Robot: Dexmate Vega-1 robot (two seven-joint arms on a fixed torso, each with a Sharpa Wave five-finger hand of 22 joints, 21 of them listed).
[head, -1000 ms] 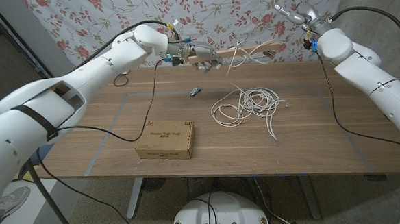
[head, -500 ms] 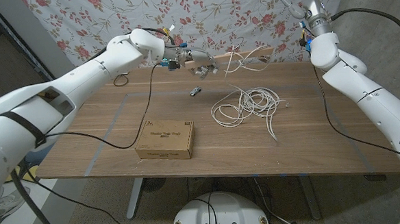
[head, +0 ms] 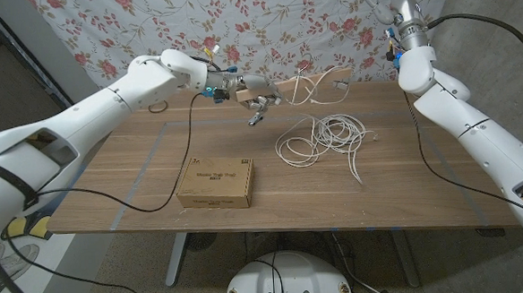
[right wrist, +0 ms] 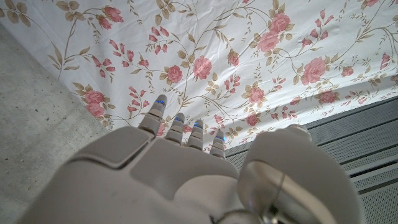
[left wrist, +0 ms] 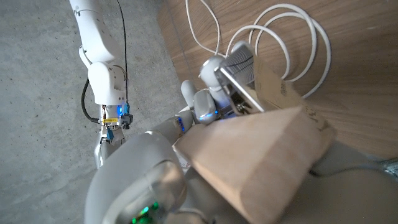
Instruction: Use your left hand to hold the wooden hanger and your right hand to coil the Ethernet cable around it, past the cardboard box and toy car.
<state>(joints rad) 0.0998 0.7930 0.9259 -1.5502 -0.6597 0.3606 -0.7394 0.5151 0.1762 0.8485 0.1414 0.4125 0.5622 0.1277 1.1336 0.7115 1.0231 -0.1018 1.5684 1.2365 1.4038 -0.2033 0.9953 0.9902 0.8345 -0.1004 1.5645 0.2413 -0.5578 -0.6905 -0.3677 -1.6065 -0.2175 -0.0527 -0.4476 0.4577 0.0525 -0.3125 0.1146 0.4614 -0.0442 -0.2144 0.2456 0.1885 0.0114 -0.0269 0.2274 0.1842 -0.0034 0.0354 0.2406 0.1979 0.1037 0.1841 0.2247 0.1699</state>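
My left hand (head: 259, 95) grips one end of the wooden hanger (head: 328, 75) and holds it level above the table's far edge. A few strands of the white Ethernet cable (head: 323, 132) run up to the hanger; most of it lies in a loose coil on the table below. The left wrist view shows the hanger's thick end (left wrist: 267, 152) in my fingers (left wrist: 211, 93), with cable loops (left wrist: 283, 37) beyond. My right hand (head: 387, 3) is raised high at the far right with its fingers apart, holding nothing. In the right wrist view, its fingers (right wrist: 186, 134) point at the curtain.
A small toy car (head: 255, 120) sits on the wooden table (head: 137, 171) just under my left hand. A cardboard box (head: 216, 184) lies near the front, left of centre. A flowered curtain (head: 130, 28) hangs behind the table. Black cables trail from both arms.
My left hand has brought the hanger lower and nearer over the table. My right hand has risen higher toward the curtain, away from the hanger's free end.
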